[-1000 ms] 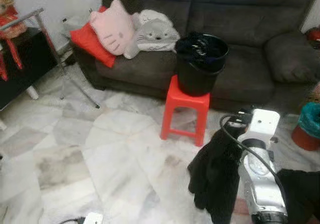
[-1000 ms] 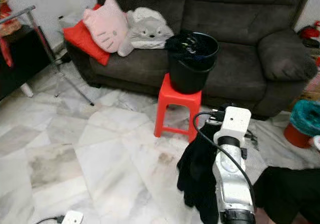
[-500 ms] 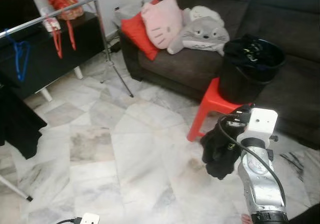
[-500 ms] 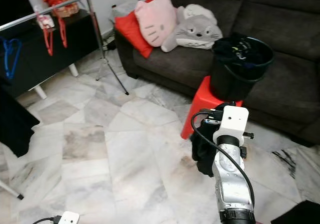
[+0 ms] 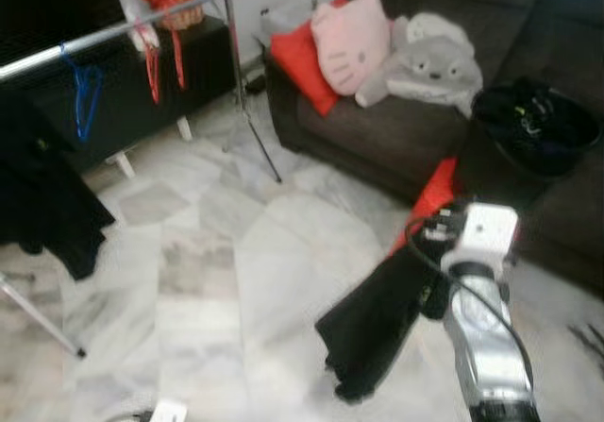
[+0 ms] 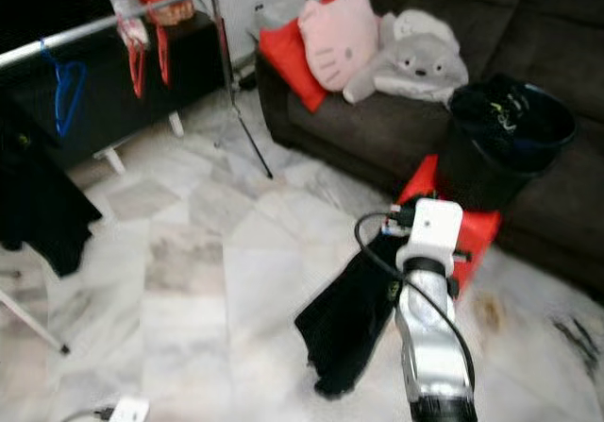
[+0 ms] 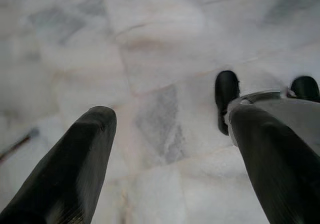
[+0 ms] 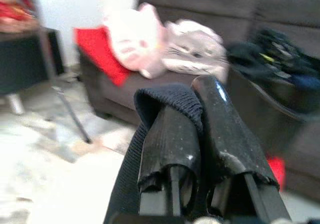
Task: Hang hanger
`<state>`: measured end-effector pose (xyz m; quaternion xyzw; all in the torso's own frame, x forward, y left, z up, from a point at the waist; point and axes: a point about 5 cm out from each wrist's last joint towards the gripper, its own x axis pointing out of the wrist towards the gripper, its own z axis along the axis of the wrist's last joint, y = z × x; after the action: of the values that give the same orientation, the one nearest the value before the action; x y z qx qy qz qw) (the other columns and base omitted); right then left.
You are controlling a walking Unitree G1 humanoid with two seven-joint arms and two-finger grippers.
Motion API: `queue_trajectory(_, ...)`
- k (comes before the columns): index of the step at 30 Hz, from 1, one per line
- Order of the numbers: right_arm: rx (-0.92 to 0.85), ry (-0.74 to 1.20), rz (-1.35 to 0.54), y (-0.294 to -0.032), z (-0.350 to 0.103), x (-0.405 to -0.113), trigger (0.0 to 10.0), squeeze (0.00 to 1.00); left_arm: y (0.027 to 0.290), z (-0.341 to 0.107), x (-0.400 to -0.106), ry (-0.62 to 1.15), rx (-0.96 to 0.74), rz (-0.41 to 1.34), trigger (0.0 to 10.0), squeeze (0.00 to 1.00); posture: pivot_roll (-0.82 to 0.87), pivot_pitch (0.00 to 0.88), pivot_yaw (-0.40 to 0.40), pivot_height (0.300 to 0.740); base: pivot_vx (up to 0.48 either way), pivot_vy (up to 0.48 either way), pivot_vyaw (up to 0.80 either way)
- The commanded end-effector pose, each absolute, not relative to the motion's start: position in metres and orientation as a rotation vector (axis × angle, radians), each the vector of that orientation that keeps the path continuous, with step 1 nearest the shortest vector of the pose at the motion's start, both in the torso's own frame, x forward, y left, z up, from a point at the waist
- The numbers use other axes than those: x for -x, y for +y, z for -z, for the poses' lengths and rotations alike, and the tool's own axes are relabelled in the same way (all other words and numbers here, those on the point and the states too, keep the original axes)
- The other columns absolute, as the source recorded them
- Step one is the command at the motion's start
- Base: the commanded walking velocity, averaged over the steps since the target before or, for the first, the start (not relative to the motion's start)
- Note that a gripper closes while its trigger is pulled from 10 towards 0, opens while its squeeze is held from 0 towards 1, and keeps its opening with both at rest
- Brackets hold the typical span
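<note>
in right end effector [image 8: 192, 129], clamped shut: black garment [image 6: 349, 313], long axis slanting down-left twd floor.

Cushions lying on sofa: three – red [image 6: 283, 59], pink cat [image 6: 342, 33], grey cat [image 6: 412, 63]
Buckets sitting: one [image 6: 500, 139]
Stools standing: one [image 6: 472, 233]
Hangers hanging on rail: one – blue [image 6: 66, 96]
</note>
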<state>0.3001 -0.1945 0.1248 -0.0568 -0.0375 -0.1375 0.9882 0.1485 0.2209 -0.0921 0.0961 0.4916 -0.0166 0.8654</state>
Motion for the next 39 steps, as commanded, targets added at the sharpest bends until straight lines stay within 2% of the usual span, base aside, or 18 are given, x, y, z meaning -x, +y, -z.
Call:
queue_trajectory(1,0.117,-0.098,0.286,-0.198,-0.13,-0.3,10.0,0.0,0.22,0.098,-0.134,1.079,-0.186,0.032,10.0,0.0,-0.14,0.0,-0.001,0.74,0.0,0.0,0.79)
queue_trajectory(10,0.118,-0.1,0.287,-0.199,-0.13,-0.3,10.0,0.0,0.222,0.099,-0.129,1.085,-0.185,0.026,10.0,0.0,-0.14,0.0,-0.004,0.74,0.0,0.0,0.8)
queue_trajectory(17,0.118,-0.097,0.293,-0.201,-0.129,-0.3,10.0,0.0,0.214,0.101,-0.129,1.083,-0.178,0.028,10.0,0.0,-0.14,0.0,-0.008,0.74,0.0,0.0,0.8)
queue_trajectory(23,0.093,-0.092,0.313,-0.204,-0.128,-0.3,10.0,0.0,0.207,0.1,-0.136,1.072,-0.168,0.028,10.0,0.0,-0.13,0.0,-0.013,0.74,0.0,0.0,0.0)
queue_trajectory(39,0.078,-0.091,0.313,-0.203,-0.129,-0.301,10.0,0.0,0.209,0.096,-0.144,1.035,-0.139,0.008,10.0,0.0,-0.13,0.0,-0.018,0.74,0.0,0.0,0.0)
